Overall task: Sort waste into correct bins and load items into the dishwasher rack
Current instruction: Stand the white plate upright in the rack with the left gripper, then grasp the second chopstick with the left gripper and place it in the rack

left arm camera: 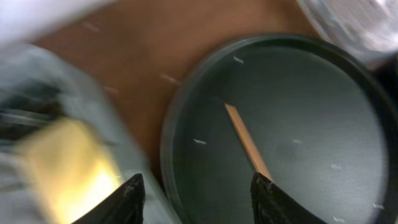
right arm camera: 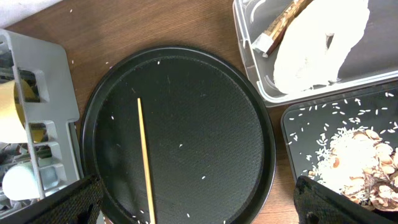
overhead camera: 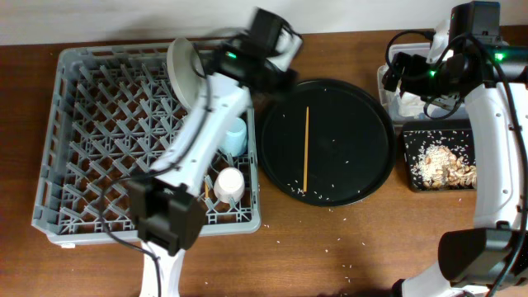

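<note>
The dishwasher rack (overhead camera: 82,140) takes up the left of the worktop (overhead camera: 371,256). The pale plate (overhead camera: 183,70) stands on edge among the pegs near the rack's far right corner. The light-blue cup (overhead camera: 234,136) sits by the rack's right wall, with a small pale cup (overhead camera: 230,183) nearer the front. The left wrist view, which is blurred, shows the yellow bowl (left arm camera: 65,165) in the rack as well.

Just right of the rack is the round black tray (overhead camera: 363,99). One wooden chopstick (overhead camera: 306,148) lies on it, running front to back left of centre, among a few rice grains (overhead camera: 318,195).

Further right, the clear tub (right arm camera: 247,62) holds the crumpled white napkin (right arm camera: 311,56) with the brownish wrapper scrap (right arm camera: 283,22) against it. The black rectangular tray (right arm camera: 298,130) touches the tub's near side and carries the beige food chunks (right arm camera: 364,155) along with rice. More grains are scattered on the bare worktop in front of the round tray.

The left claw (left arm camera: 199,193) hangs over the round tray's edge beside the rack, its fingers apart and holding nothing, with the chopstick's end by one fingertip. The right claw (right arm camera: 205,208) is also spread wide and empty above the round tray.
</note>
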Robot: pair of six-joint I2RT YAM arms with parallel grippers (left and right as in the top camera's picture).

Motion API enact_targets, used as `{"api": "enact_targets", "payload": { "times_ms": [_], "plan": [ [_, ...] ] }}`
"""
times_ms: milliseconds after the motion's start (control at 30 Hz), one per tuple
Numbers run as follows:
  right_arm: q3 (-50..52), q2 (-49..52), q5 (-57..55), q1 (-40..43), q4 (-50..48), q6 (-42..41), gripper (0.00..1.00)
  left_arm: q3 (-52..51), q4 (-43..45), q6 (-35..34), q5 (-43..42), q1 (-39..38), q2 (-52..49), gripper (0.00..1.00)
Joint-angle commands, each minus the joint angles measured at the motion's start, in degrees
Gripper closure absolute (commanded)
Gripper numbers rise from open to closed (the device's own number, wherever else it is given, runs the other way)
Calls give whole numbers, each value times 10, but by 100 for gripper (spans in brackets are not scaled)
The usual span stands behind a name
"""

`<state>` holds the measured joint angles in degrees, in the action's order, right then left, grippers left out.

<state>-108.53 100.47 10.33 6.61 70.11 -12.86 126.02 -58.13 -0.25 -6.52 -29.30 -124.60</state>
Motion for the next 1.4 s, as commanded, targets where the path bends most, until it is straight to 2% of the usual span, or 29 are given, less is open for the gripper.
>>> {"api": "enact_targets", "payload": {
  "times_ms": [0, 167, 200, 300, 367, 467, 667, 767, 800, 900, 933, 1000, 1067, 1167, 1267, 1300, 1333, 1367],
  "plan": [
    [-1, 2, -7, -2, 0, 6, 2, -23, -1, -58, -18, -59, -69, 48],
    [-1, 2, -7, -2, 0, 6, 2, -23, -8, -94, -12, -101, -159, 52],
    [-1, 2, -7, -2, 0, 6, 2, -23, -11, -96, -12, -103, -173, 56],
    [-1, 2, -7, -2, 0, 6, 1, -23, -22, -105, -12, -104, -201, 59],
    [-1, 2, -7, -2, 0, 6, 2, -23, -22, -109, -12, -104, -215, 66],
    [-1, 2, -7, -2, 0, 6, 1, -23, -22, -109, -12, -104, -222, 98],
    [-1, 2, -7, -2, 0, 6, 1, 24, -42, -111, -6, -99, -222, 99],
    [-1, 2, -7, -2, 0, 6, 2, 213, -167, -111, 65, -76, -222, 99],
    [-1, 2, -7, -2, 0, 6, 2, 322, -221, -111, 81, -59, -222, 99],
    [-1, 2, -7, -2, 0, 6, 2, 541, -323, -118, 81, -10, -220, 99],
    [-1, 2, -7, -2, 0, 6, 1, 537, -346, -148, 92, 12, -184, 99],
    [-1, 2, -7, -2, 0, 6, 2, 536, -386, -146, 108, 46, -130, 99],
    [-1, 2, -7, -2, 0, 6, 2, 532, -386, -142, 115, 65, -70, 99],
    [-1, 2, -7, -2, 0, 6, 2, 420, -386, -137, 150, 70, 58, 99],
    [-1, 2, -7, -2, 0, 6, 2, 130, -386, -235, 241, 70, 166, 99],
    [-1, 2, -7, -2, 0, 6, 1, 50, -379, -242, 251, 70, 177, 99],
    [-1, 2, -7, -2, 0, 6, 2, -42, -355, -250, 249, 70, 180, 99],
    [-1, 2, -7, -2, 0, 6, 2, -144, -285, -250, 250, 70, 180, 99]
  ]
}}
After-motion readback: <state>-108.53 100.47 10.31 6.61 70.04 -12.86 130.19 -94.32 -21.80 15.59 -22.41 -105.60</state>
